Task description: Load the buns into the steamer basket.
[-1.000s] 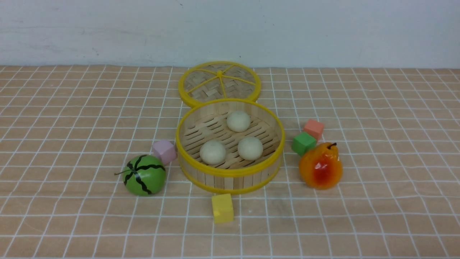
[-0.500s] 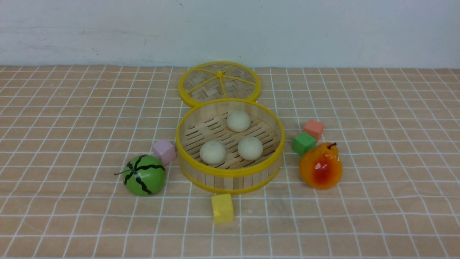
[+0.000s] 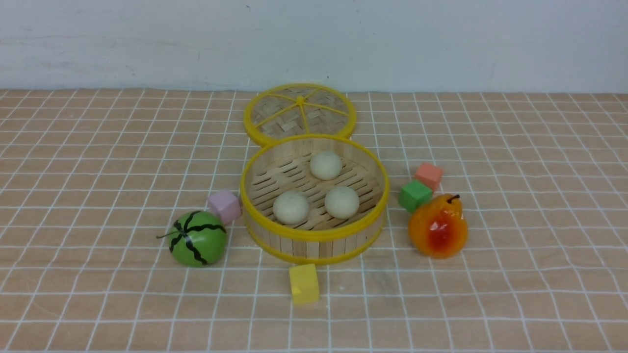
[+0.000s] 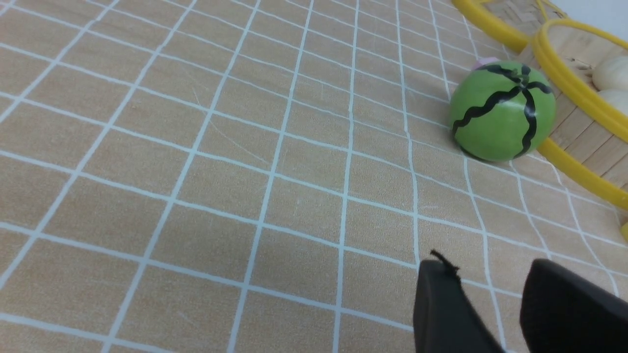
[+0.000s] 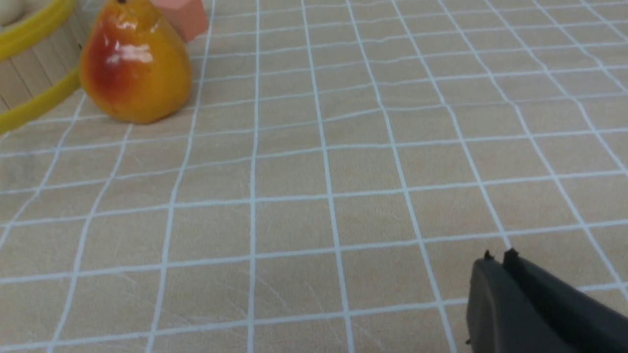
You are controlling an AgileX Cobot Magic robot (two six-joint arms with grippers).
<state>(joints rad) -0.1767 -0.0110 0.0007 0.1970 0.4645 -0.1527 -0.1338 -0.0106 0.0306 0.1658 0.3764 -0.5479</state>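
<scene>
Three buns (image 3: 326, 165) (image 3: 291, 207) (image 3: 341, 202) sit inside the basket (image 3: 314, 234) on a checked cloth (image 3: 98, 147), none touching another. Behind the basket, touching its rim, lies the lid (image 3: 299, 113). Right of the basket stands a pear (image 3: 437, 226), with a green cube (image 3: 414, 195) and a salmon cube (image 3: 428, 175) just behind it. Left of the basket rests a melon ball (image 3: 197, 238), a pink cube (image 3: 224, 206) between them. Before the basket sits a yellow cube (image 3: 303, 283). Well away from the basket, the left gripper (image 4: 490, 294) hangs parted and empty; the right gripper (image 5: 496, 260) is closed on nothing.
</scene>
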